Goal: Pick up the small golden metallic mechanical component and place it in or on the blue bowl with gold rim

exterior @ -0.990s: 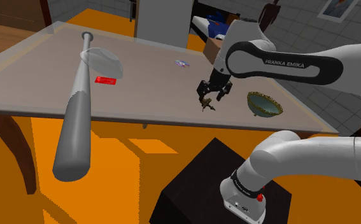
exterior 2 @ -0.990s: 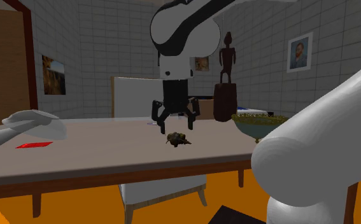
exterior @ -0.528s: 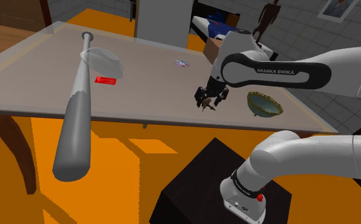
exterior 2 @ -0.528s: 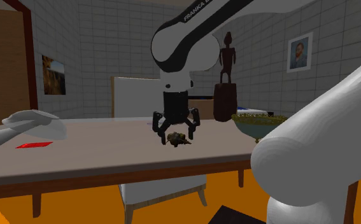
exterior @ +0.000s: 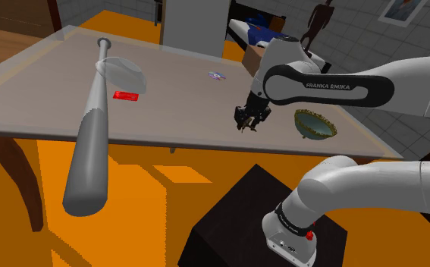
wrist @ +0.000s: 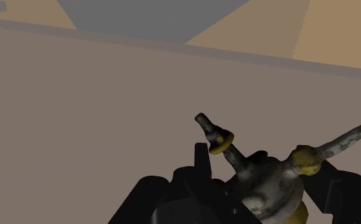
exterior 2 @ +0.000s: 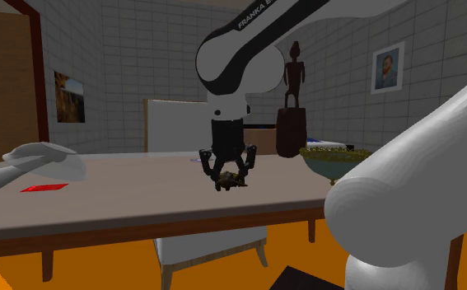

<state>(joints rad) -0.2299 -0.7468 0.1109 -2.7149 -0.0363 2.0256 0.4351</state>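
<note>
The small golden-grey mechanical component [wrist: 268, 181], with thin arms and yellow rings, lies on the grey tabletop [exterior: 175, 106] between my black fingers. My gripper [exterior: 249, 121] points straight down on it, and the fingers [wrist: 201, 159] are drawn in against its body; the second exterior view shows the gripper [exterior 2: 227, 171] clasping the component [exterior 2: 230, 181] at table height. The dark blue-green bowl with a gold rim [exterior: 315, 124] stands on the table towards the shoulder view's right, a short way from the gripper. In the second exterior view the bowl [exterior 2: 330, 159] is partly behind my arm's near link.
A long grey baseball bat [exterior: 92, 129] juts past the table's near edge on the shoulder view's left, with a clear dish [exterior: 123, 72] and a red card [exterior: 127, 95] beside it. A dark figurine [exterior 2: 291, 107] stands behind the bowl. A small flat item [exterior: 217, 75] lies farther back.
The gripper came down over the component with its fingers wide apart, then drew them in around it. The component stayed where it lay on the table.
</note>
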